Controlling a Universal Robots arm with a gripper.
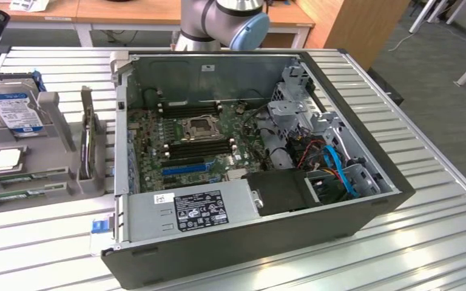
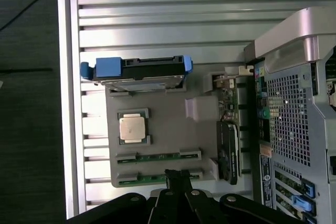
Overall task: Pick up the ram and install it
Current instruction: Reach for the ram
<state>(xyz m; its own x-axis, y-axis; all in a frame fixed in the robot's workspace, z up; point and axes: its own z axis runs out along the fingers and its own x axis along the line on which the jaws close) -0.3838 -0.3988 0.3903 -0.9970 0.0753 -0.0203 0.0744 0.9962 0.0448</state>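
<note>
The ram (image 2: 146, 179) is lying flat in the slot along the outer edge of the grey holder (image 2: 157, 103), its green board sitting between two grey end clips. A second ram stick (image 2: 157, 157) is lying parallel just beside it, toward the holder's middle.

The gripper (image 2: 178, 174) is hanging over the ram with its fingers pressed together and gripping nothing. In the wrist view its tip is overlapping the stick, and I cannot tell whether it is touching.

Further in, a processor (image 2: 131, 128) is sitting in a square recess. A hard drive (image 2: 139, 72) with blue brackets is standing at the holder's far edge. A dark expansion card (image 2: 229, 150) is standing on edge along the side of the holder nearest the computer case (image 1: 257, 242).

The holder is resting on the slatted metal bench (image 1: 427, 254), near its edge on the exterior view's left. The case is lying open at the bench's middle with its motherboard (image 1: 216, 130) facing up, and long black memory slots (image 1: 201, 145) are flanking the processor socket. The arm (image 1: 221, 21) is rising behind the case's far wall.
</note>
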